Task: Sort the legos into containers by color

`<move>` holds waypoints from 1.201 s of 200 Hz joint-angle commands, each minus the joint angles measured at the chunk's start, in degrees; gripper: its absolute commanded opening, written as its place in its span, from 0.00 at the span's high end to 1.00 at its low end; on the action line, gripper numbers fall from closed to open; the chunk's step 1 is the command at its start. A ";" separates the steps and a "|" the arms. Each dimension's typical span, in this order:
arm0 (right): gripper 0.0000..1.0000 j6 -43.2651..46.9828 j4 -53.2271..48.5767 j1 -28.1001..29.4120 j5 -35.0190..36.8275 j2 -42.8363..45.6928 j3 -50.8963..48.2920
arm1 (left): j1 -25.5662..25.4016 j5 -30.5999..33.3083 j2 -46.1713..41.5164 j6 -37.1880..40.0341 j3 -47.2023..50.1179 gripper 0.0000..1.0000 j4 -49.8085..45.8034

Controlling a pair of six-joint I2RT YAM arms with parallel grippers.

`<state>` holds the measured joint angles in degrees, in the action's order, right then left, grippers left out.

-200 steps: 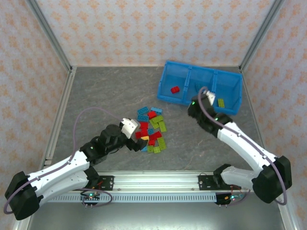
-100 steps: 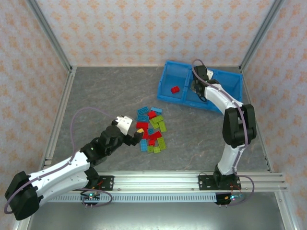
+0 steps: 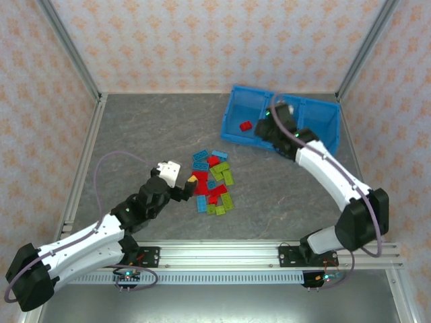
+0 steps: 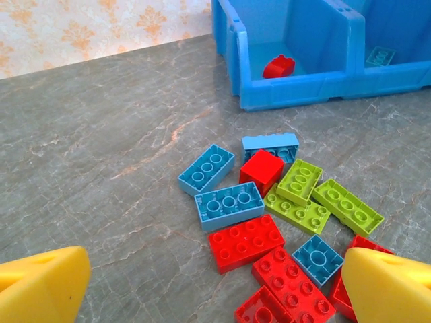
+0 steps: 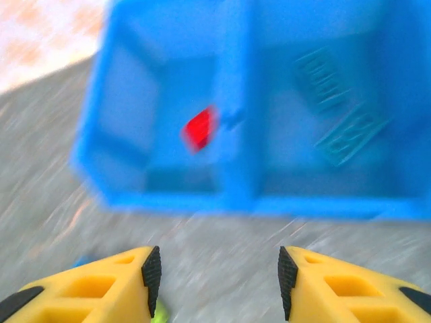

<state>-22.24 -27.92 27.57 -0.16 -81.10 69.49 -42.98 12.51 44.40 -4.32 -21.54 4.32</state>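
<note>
Red, blue and lime legos lie in a loose pile [image 3: 212,185] on the grey table; up close I see a flat red brick [image 4: 246,242], blue bricks [image 4: 229,205] and lime ones [image 4: 301,180]. My left gripper [image 3: 190,184] hovers open at the pile's left edge, its yellow fingers [image 4: 40,286] wide apart and empty. The blue bin [image 3: 296,118] holds one red brick [image 3: 246,125] in its left compartment and blue bricks [image 5: 353,134] in the middle one. My right gripper [image 5: 217,276] is open and empty, just in front of the bin's front wall [image 5: 222,202].
Aluminium frame rails and patterned walls enclose the table. Bare grey surface stretches left of the pile [image 3: 141,134] and between the pile and the bin. The right wrist view is motion-blurred.
The right arm reached over the bin's middle and drew back, and now points at the divider between left and middle compartments. The left gripper shifted slightly at the pile's left edge.
</note>
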 commanded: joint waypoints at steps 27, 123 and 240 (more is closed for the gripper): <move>0.38 1.70 -0.27 13.09 -6.40 -7.75 -6.65 | 0.26 0.62 -2.19 0.17 1.40 0.03 -0.28; 0.42 2.47 2.54 13.47 -12.07 -23.27 -3.03 | 0.30 0.08 -1.05 0.51 1.33 0.03 -0.06; 0.69 -2.37 7.02 13.24 -1.12 -12.36 -9.62 | 0.18 -21.22 3.15 5.06 -0.10 0.00 3.60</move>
<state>-22.11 -23.49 41.10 -7.73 -101.51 62.59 -42.98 2.15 44.56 -2.20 -19.86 6.04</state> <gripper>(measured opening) 0.317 0.999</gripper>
